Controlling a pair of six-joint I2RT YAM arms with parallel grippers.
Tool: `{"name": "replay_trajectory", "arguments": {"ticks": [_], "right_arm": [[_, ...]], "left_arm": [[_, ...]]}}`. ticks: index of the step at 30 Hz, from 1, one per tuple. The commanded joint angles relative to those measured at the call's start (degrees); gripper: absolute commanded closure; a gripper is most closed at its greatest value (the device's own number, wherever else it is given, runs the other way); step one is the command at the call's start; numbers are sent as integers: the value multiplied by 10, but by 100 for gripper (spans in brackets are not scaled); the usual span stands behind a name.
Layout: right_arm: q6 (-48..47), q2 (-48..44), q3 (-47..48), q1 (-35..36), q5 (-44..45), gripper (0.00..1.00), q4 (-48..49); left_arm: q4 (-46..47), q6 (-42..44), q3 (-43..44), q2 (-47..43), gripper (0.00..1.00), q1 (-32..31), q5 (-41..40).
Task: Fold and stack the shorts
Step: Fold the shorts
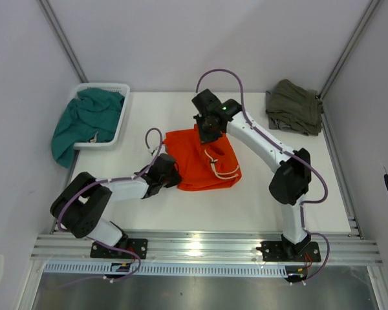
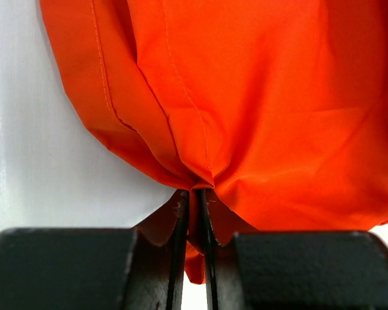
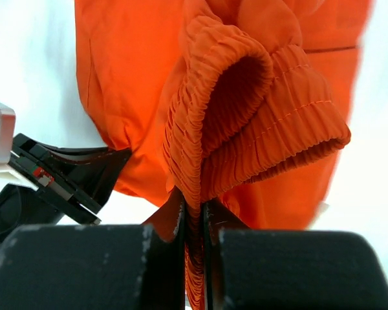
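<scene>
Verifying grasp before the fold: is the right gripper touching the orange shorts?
Touching. The right wrist view shows the right gripper pinched shut on the gathered waistband of the orange shorts.

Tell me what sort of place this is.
Probably a robot lab test cell, not a home: a white table walled by plain panels, the left arm and right arm bolted to an aluminium rail, orange shorts between them.
</scene>
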Motion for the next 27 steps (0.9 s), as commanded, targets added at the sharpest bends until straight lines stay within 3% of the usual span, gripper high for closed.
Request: {"name": "replay_trajectory", "arguments": {"ticks": [1, 16, 19, 20, 23, 27], "right_arm": [[26, 29, 24, 26, -14, 100, 3], [79, 134, 51, 75, -11, 100, 51], [89, 148, 59, 82, -5, 84, 60], [91, 150, 62, 86, -7, 63, 63], [104, 144, 59, 91, -7, 44, 81], [122, 100, 31, 84, -20, 36, 127]], "left_arm": [[-29, -8, -32, 9, 84, -9, 2], [-13, -10, -41, 24, 83, -20, 7], [-11, -11, -42, 24, 83, -22, 7], [-11, -11, -41, 25, 83, -23, 7], [-11, -12, -41, 29, 83, -24, 8], [-15, -14, -43, 23, 83, -24, 7]]}}
